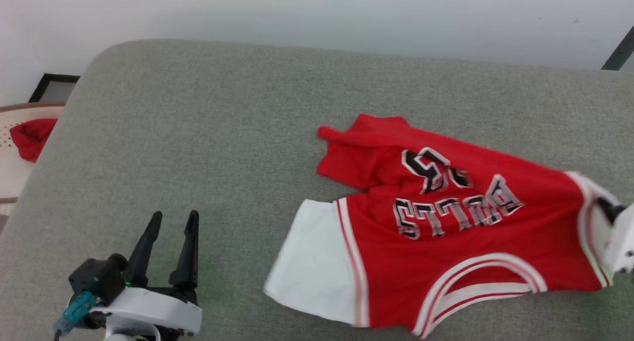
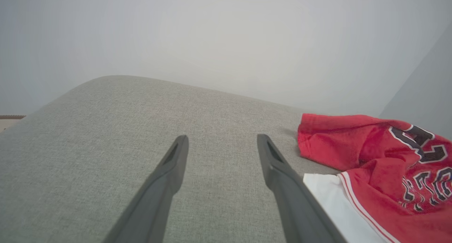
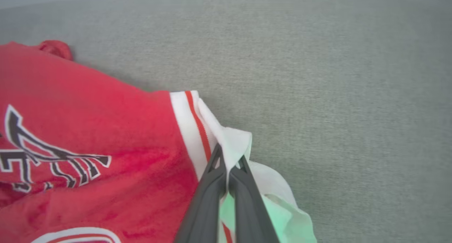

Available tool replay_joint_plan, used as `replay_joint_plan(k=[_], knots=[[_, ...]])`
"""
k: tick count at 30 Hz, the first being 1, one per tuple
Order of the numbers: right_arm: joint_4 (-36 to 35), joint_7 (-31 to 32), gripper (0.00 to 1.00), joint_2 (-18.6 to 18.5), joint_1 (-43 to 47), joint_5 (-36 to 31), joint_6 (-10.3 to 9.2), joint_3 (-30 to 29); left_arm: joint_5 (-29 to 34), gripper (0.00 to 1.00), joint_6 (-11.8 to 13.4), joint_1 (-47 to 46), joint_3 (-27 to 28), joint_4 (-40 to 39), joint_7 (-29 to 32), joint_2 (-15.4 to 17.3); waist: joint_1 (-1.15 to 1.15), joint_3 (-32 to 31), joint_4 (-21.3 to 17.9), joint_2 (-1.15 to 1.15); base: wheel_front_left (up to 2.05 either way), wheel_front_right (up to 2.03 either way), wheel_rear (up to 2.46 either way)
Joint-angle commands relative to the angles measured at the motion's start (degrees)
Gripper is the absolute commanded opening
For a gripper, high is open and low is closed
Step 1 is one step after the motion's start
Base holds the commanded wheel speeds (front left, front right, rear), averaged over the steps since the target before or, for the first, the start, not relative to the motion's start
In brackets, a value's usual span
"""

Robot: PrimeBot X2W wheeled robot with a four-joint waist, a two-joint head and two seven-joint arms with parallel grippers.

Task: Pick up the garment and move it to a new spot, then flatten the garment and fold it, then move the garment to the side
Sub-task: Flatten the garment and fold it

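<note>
Left claw point(image 1: 176, 214): lowest and nearest in the head view, at the lower left. Its two dark fingers stand well apart with nothing between them, over bare grey fabric point(image 2: 222, 138).
Padded surface point(image 1: 208, 133): grey woven covering with a rounded far-left corner; it carries the shirt.
Garment point(image 1: 446, 222): red shirt lying on the right half of the padded surface, far-left end rumpled, lettering "BULLS" and a number upside down from the head. One white sleeve point(image 1: 312, 266) lies flat on the side toward the left claw, close to it but apart.
Right claw point(image 3: 230, 154): fingers pressed together, pinching the white sleeve cloth beside the red-and-white striped trim at the shirt's right end point(image 1: 608, 206).
Small red cloth point(image 1: 30, 138): off the padded surface at the far left, on a pale round object point(image 1: 10, 172).
Dark frame point(image 1: 52, 87): beyond that cloth, against the pale wall point(image 1: 317, 9).
</note>
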Motion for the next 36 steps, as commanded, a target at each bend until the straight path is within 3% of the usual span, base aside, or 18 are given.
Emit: replay_joint_plan(k=[1,9,14,15,16,21,25,36], knots=[[0.6,0.14,0.0,-0.45,-0.96,-0.13,-0.04,-1.74,0.33,1.0,-0.23,0.31,0.17,-0.21,0.01,-0.12,0.0,0.15,-0.19,0.0,0.0,0.0,0.0],[8.36,-0.64,0.0,-1.8,-2.48,-2.0,-0.04,-8.96,0.49,1.0,-0.26,-0.76,-0.27,-0.17,0.01,-0.24,0.0,1.01,-0.47,0.0,0.0,0.0,0.0],[14.35,-2.57,0.0,-1.69,-3.12,-2.86,-0.04,-10.07,0.39,1.0,-0.22,-1.18,-0.71,0.04,0.01,0.09,0.0,1.45,-0.55,0.0,0.0,0.0,0.0],[15.09,-3.25,0.47,-1.75,-3.19,-2.99,-0.04,-9.76,0.39,1.0,-0.22,-1.23,-0.76,0.12,0.01,0.18,0.0,1.49,-0.61,0.0,0.0,0.0,0.0],[15.53,-3.93,1.0,-1.74,-3.43,-2.88,-0.04,-9.14,0.4,1.0,-0.23,-1.34,-0.82,0.16,0.01,0.24,0.0,1.49,-0.69,0.0,0.0,0.0,0.0],[14.93,-4.49,1.0,-1.81,-4.44,-1.34,-0.04,-6.36,0.9,1.0,-0.23,-1.46,-1.3,0.08,0.06,1.24,0.0,1.01,-1.7,0.0,0.0,0.0,0.0],[9.88,-3.62,1.0,-2.22,-2.72,0.46,-0.04,-3.83,0.4,1.0,-0.23,-1.82,-2.18,-1.29,1.45,2.26,0.0,0.17,-2.71,0.0,0.0,0.0,0.0],[-6.68,-9.54,1.0,1.45,4.99,0.66,-0.04,-1.66,-3.13,1.0,0.1,-4.05,-4.75,-7.88,14.85,4.43,0.0,-2.12,-6.42,0.0,0.0,0.0,0.0]])
